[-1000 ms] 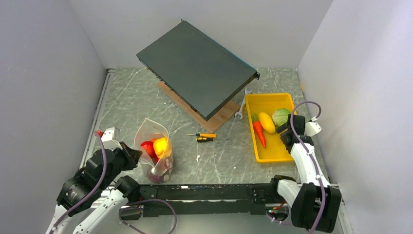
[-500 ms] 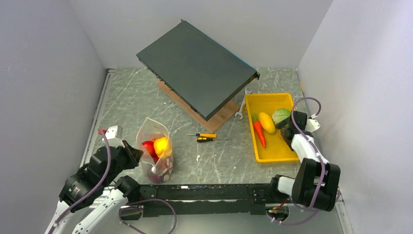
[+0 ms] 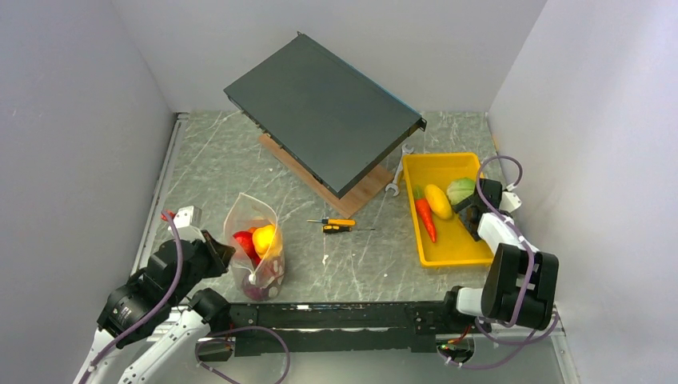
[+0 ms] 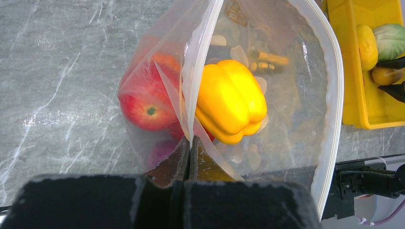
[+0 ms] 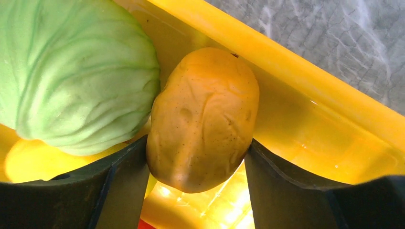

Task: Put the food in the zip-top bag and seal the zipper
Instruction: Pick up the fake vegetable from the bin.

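Observation:
The clear dotted zip-top bag (image 3: 254,240) stands open on the table and holds a yellow pepper (image 4: 231,100), a red apple (image 4: 145,102) and a purple piece (image 4: 160,152). Its zipper strip (image 4: 336,95) rims the open mouth. My left gripper (image 4: 189,143) is shut on the bag's near wall, at the bag's left (image 3: 220,254). My right gripper (image 5: 198,186) is down in the yellow tray (image 3: 436,252), both fingers pressed on an orange-brown potato-like piece (image 5: 203,119) next to the green cabbage (image 5: 76,71). A carrot (image 3: 424,216) and a yellow piece (image 3: 437,200) lie in the tray.
A dark flat slab (image 3: 320,112) leans on a wooden board (image 3: 352,196) at the back. A yellow-handled screwdriver (image 3: 340,225) lies between bag and tray. A wrench (image 3: 397,180) lies by the tray's far left corner. Walls close in left, right and back.
My right arm has folded up and its gripper has moved slightly farther into the tray by the cabbage. My left arm stayed still, still holding the bag.

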Controlling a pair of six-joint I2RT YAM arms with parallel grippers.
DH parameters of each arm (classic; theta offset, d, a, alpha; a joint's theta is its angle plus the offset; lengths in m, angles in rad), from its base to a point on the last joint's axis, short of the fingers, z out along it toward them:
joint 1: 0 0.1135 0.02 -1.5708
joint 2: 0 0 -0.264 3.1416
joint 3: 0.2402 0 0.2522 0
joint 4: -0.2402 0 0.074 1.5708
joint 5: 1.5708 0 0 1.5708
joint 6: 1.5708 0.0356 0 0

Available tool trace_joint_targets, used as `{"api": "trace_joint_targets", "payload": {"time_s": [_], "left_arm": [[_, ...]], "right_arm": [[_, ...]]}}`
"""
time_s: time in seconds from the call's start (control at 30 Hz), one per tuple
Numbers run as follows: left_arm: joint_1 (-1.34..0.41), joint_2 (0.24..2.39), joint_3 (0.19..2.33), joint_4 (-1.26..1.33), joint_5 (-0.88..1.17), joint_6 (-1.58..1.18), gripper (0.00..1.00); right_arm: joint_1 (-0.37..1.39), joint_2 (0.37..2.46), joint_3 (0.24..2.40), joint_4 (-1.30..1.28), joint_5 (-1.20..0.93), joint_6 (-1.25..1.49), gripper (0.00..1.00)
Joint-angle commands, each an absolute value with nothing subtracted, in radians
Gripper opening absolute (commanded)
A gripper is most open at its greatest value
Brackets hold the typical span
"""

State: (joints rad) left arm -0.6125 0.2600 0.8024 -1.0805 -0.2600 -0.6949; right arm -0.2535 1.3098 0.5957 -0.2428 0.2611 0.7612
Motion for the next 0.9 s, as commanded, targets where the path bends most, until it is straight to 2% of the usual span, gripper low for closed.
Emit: {"api": "trace_joint_targets", "payload": {"time_s": [0.0, 0.13, 0.27, 0.43, 0.63, 0.77, 0.87], "left_arm": [[-0.617, 0.272, 0.805, -1.047, -0.260, -0.678, 0.00], [-0.617, 0.262, 0.804, -1.045, -0.256, -0.677, 0.00], [-0.617, 0.251, 0.801, -1.042, -0.256, -0.677, 0.00], [-0.616, 0.250, 0.802, -1.040, -0.252, -0.674, 0.00], [-0.617, 0.245, 0.802, -1.040, -0.248, -0.672, 0.00], [-0.616, 0.240, 0.800, -1.036, -0.248, -0.671, 0.00], [-0.616, 0.242, 0.801, -1.038, -0.246, -0.672, 0.00]], "right_arm": [[-0.258, 1.236, 0.629, -0.250, 0.286, 0.741, 0.60], [-0.258, 1.182, 0.636, -0.293, 0.279, 0.741, 0.39], [-0.258, 1.099, 0.649, -0.339, 0.238, 0.745, 0.27], [-0.257, 0.979, 0.710, -0.406, 0.135, 0.747, 0.21], [-0.257, 0.861, 0.917, -0.516, 0.011, 0.764, 0.20], [-0.257, 0.807, 1.044, -0.514, -0.167, 0.814, 0.19], [-0.242, 0.770, 1.077, -0.390, -0.392, 0.836, 0.19]]}}
